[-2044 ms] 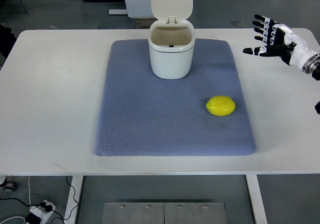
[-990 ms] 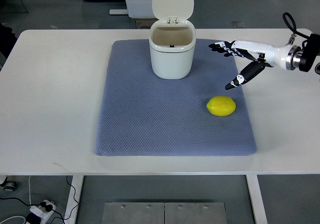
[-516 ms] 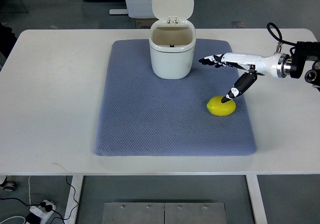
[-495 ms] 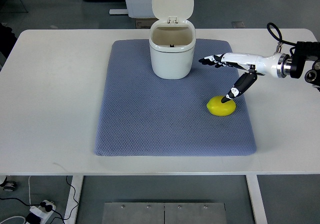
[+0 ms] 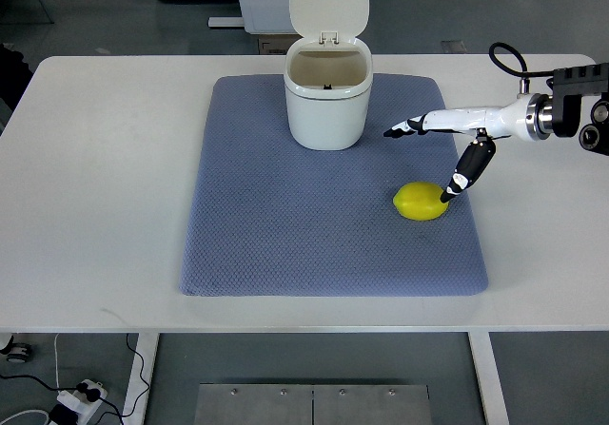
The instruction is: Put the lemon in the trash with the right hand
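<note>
The white-and-black robot right hand point(image 5: 447, 135) reaches in from the right edge with its fingers point(image 5: 404, 125) spread wide and holding nothing; the thumb tip touches, or nearly touches, the right end of the small yellow oval lemon point(image 5: 420, 201). The lemon lies just below the hand, on the blue-grey quilted fabric mat point(image 5: 285, 225) that covers the middle of the white surface point(image 5: 105, 159). To the hand's left, past the fingertips, stands the white round plastic trash bin point(image 5: 326, 97) with its flip lid raised and its mouth clear.

The step in hand looks like the grasp. To do it well, the palm should drop lower and centre over the lemon, so the fingers come down on the far side while the thumb stays on the near one. Closing across the short axis would probably stop the fruit rolling away on the soft mat. The left hand is out of view.
</note>
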